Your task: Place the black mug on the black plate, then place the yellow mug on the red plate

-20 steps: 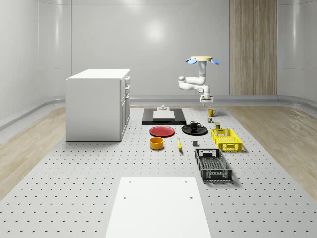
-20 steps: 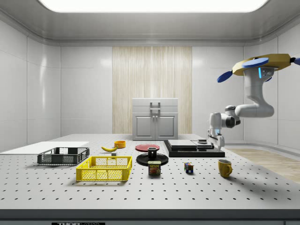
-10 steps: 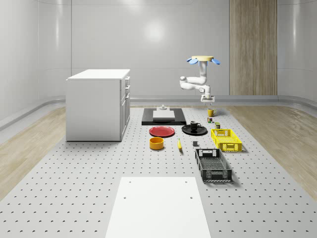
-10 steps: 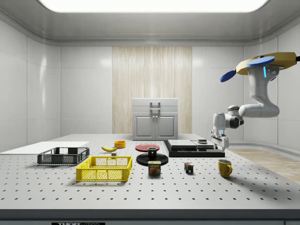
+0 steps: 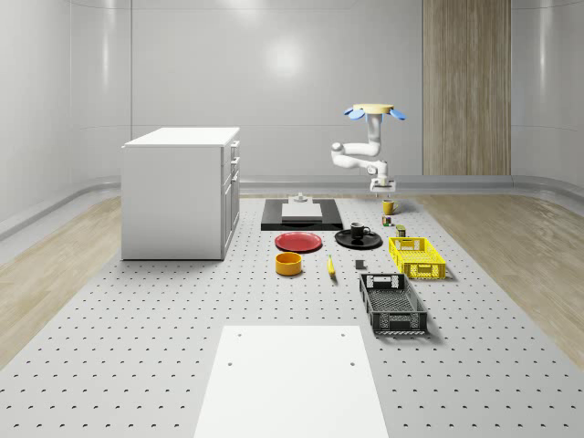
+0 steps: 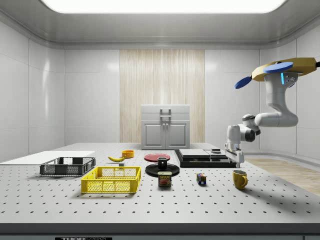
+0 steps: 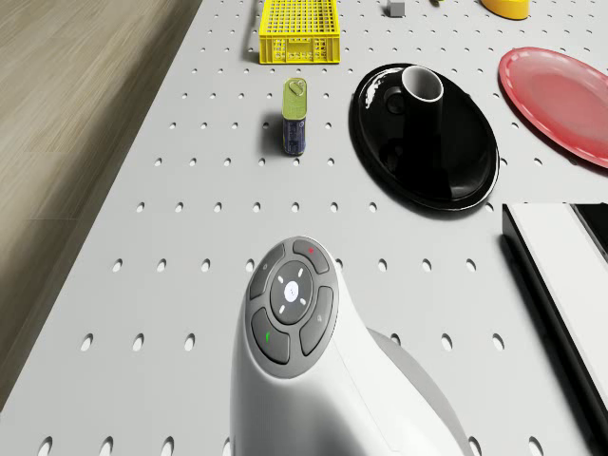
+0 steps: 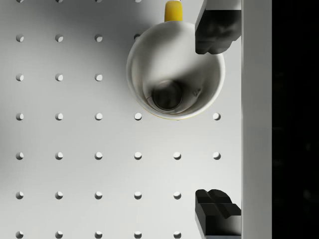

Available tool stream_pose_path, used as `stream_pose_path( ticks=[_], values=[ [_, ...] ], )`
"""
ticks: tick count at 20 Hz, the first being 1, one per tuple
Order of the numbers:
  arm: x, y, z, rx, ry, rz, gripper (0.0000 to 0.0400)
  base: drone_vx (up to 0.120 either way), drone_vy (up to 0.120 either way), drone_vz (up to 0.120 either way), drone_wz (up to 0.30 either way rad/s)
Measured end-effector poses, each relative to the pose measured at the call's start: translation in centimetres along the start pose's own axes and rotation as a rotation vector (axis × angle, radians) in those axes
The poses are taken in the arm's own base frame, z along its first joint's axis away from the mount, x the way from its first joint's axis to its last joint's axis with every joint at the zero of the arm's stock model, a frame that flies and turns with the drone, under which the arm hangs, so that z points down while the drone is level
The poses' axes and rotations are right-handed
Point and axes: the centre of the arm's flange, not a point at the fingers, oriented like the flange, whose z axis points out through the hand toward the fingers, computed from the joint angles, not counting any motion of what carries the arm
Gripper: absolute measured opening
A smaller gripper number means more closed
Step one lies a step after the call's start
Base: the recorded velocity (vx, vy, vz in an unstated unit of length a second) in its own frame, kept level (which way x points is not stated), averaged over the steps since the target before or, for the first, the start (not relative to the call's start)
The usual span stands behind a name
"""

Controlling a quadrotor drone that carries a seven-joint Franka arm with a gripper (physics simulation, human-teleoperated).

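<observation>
The yellow mug (image 5: pixel 389 207) (image 6: pixel 240 179) stands upright on the table near its far right corner. My drone (image 5: pixel 374 110) (image 6: pixel 285 67) hovers high above that area. The open gripper (image 6: pixel 239 162) (image 5: pixel 377 190) hangs just above the mug and a little to one side. From the wrist, the mug's white inside (image 8: pixel 172 74) lies partly under one fingertip (image 8: pixel 214 30); its yellow handle (image 8: pixel 173 11) points away. The black mug (image 5: pixel 358 231) (image 7: pixel 423 100) stands on the black plate (image 5: pixel 345 240) (image 7: pixel 475 180). The red plate (image 5: pixel 298 242) (image 7: pixel 560 100) lies bare beside it.
A black slab with a white block (image 5: pixel 301 213) sits close to the mug. A can (image 6: pixel 165 179) and a small cube (image 6: pixel 201 178) lie between mug and yellow crate (image 5: pixel 416 255). Farther off are a black crate (image 5: pixel 392 304), orange bowl (image 5: pixel 288 264), banana (image 5: pixel 330 266) and white cabinet (image 5: pixel 181 192).
The gripper has come down and moved toward the yellow mug. The drone has shifted a little to the side view's right. Mugs and plates have stayed in place.
</observation>
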Motion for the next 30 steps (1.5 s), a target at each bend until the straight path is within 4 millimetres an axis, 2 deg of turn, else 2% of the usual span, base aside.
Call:
stream_pose_path(
  ticks=[12, 23, 30],
  values=[
    [0.0, 0.0, 0.3, 0.000, 0.000, 0.000, 0.0400, 0.000, 0.000, 0.000, 0.000],
    [-0.1, 0.1, 3.0, 0.000, 0.000, 0.000, 0.0400, 0.000, 0.000, 0.000, 0.000],
    [-0.5, 0.5, 3.9, 0.000, 0.000, 0.000, 0.0400, 0.000, 0.000, 0.000, 0.000]
  ],
)
